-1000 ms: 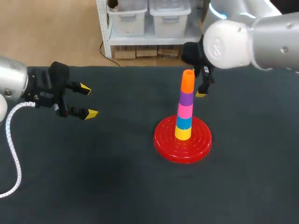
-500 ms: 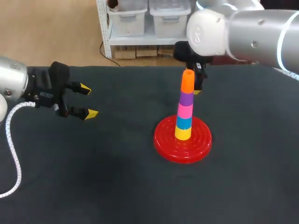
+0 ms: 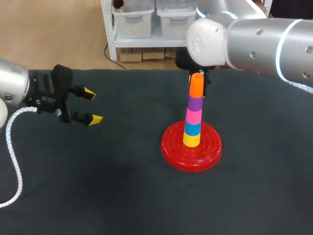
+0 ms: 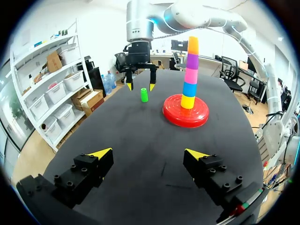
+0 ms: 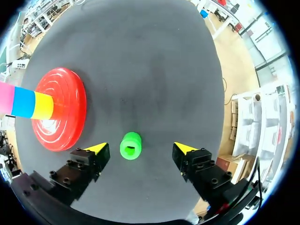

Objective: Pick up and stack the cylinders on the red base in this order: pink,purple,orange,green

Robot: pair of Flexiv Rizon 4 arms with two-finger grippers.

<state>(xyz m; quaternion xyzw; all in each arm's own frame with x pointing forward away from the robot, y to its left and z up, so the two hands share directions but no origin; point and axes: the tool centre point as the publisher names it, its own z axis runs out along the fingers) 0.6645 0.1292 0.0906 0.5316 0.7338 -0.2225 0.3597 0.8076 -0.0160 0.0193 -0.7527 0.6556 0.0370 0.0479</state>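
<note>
The red base (image 3: 172, 154) holds a peg stack: yellow (image 3: 191, 140), blue (image 3: 192, 128), pink (image 3: 193, 116), purple (image 3: 195, 103), orange (image 3: 196, 85) on top. A small green cylinder (image 5: 131, 146) stands upright on the dark table behind the base, hidden in the head view. My right gripper (image 5: 141, 148) hangs open over it, with the cylinder between the fingers, nearer one finger and touching neither. The left wrist view shows the same: right gripper (image 4: 140, 87) just above the green cylinder (image 4: 144, 96). My left gripper (image 3: 93, 105) is open and empty at the table's left.
My right arm (image 3: 234, 34) reaches over the table's back edge, close behind the top of the stack. A white cable (image 3: 12, 152) trails from my left arm along the left side. The red base (image 5: 61, 108) lies beside the right gripper.
My right arm has swung left behind the stack, from its right side to directly behind the orange top. The left arm and the stack have not moved.
</note>
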